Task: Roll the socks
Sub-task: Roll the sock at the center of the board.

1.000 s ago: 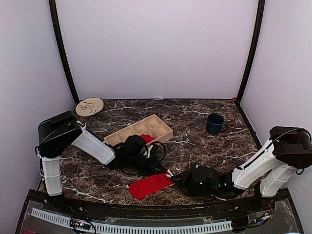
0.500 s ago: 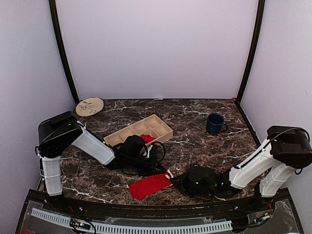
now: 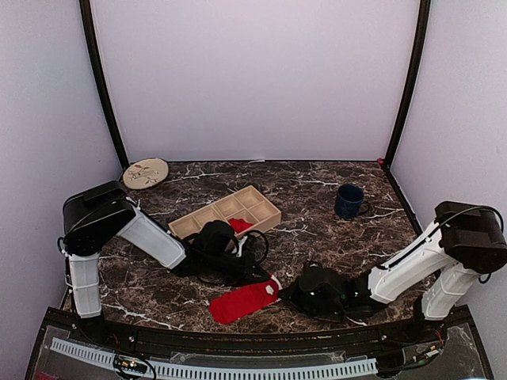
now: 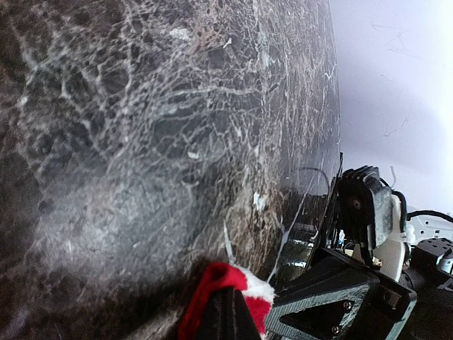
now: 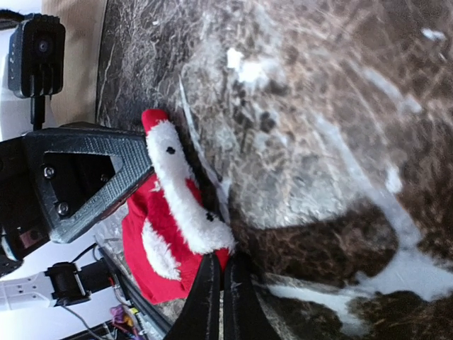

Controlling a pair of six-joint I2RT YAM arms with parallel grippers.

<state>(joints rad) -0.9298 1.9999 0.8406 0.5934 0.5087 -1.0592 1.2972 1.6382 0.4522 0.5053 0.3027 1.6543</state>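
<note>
At the near edge of the marble table (image 3: 333,245), my right gripper (image 5: 221,261) has slid in leftward over the last second and gone from part-open to pinched tight on the white cuff (image 5: 185,191) of the red sock (image 3: 242,302). The sock lies flat, just short of the table's front rail. My left gripper (image 4: 225,294) meets it from the other side, its fingers narrowed to nothing on the same cuff end, as they were a second ago. With both hands now gripping one end and the toe lying free toward my left base, I judge the grasp settled and the roll itself not yet begun; the fabric shows no turn. Beyond the sock stands a compartment tray (image 3: 207,207) holding a red item (image 3: 240,225), possibly the second sock. Farther back are a blue mug (image 3: 348,201) on the right and a plate (image 3: 145,172) in the far left corner
</note>
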